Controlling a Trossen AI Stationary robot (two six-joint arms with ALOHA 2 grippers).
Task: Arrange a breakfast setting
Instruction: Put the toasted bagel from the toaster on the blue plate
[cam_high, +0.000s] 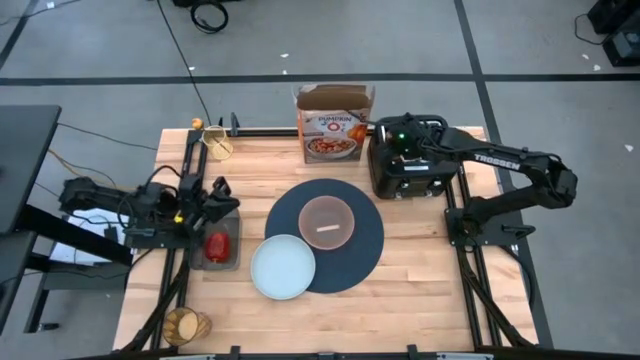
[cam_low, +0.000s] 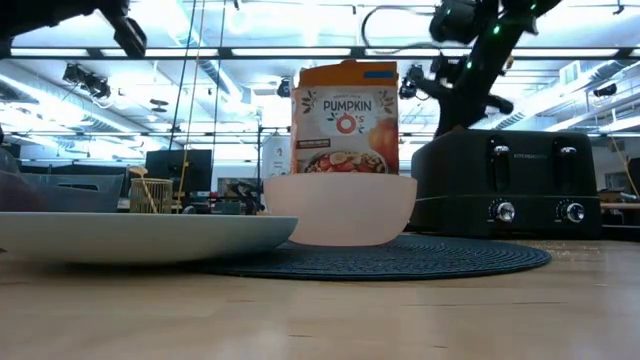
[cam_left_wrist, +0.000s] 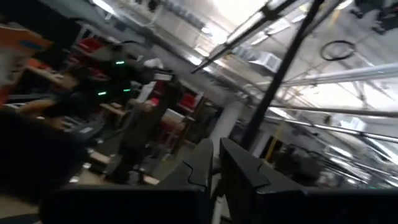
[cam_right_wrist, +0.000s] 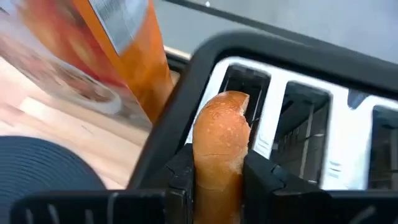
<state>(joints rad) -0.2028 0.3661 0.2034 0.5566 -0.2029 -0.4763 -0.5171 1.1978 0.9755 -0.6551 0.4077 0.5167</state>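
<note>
Golden-brown crust fills the gap between my right gripper's (cam_right_wrist: 217, 171) dark fingers: they are clamped on a piece of bread (cam_right_wrist: 219, 149), standing on edge, directly above the black toaster (cam_right_wrist: 311, 81), its upper end in front of the nearest slot opening. From overhead I read the right gripper (cam_high: 398, 137) over the toaster (cam_high: 408, 170) at the table's far right, with the orange-and-white cereal box (cam_high: 334, 122) just beside the toaster on its left. Working outward, the pinkish bowl (cam_high: 326, 221) sits on the round dark-blue placemat (cam_high: 365, 240) mid-table, something pale lying inside it that I cannot identify. The pale-blue plate (cam_high: 282, 267) overlaps the mat's near-left edge and carries nothing I can see. The red bell pepper (cam_high: 216, 243) lies in a small grey tray (cam_high: 232, 257) at the left. My left gripper (cam_high: 218, 199) hovers just beyond that tray, fingers pressed together on nothing. The amber glass (cam_high: 184, 325) stands at the near-left corner of the wooden table (cam_high: 420, 300), well apart from both grippers.
</note>
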